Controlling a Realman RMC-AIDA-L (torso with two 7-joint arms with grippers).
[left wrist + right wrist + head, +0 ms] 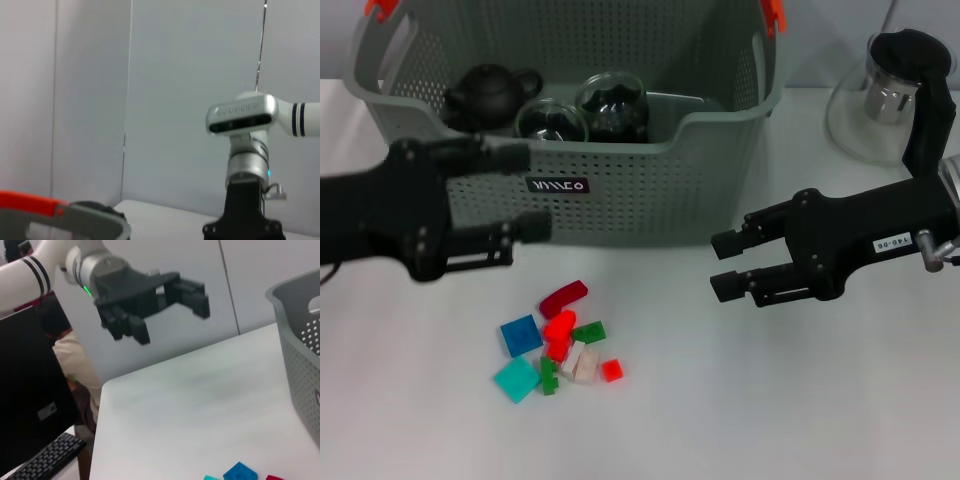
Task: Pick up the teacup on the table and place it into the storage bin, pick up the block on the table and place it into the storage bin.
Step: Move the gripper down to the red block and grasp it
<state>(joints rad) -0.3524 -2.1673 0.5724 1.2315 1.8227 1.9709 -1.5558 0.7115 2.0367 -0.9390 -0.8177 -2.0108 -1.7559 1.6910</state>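
Above the white table, both grippers hover with fingers apart and nothing between them.

Left gripper (525, 190) hangs just in front of the storage bin (650, 190), near its black label (558, 185), fingers spread and pointing toward the middle of the table; the right wrist view shows it (172, 307) likewise parted and clear of the table (200, 405). Right gripper (728, 264) sits opposite, right of the bin's front corner, fingers spread and pointing left. Between the two, nearer the robot, a cluster of small blocks (560, 345) lies on the table: red, blue, teal, green and pale pieces, several touching. Inside the bin sit a black teapot (490, 95) and two glass vessels (582, 110). A glass teapot (880, 100) stands on the table right of the bin.
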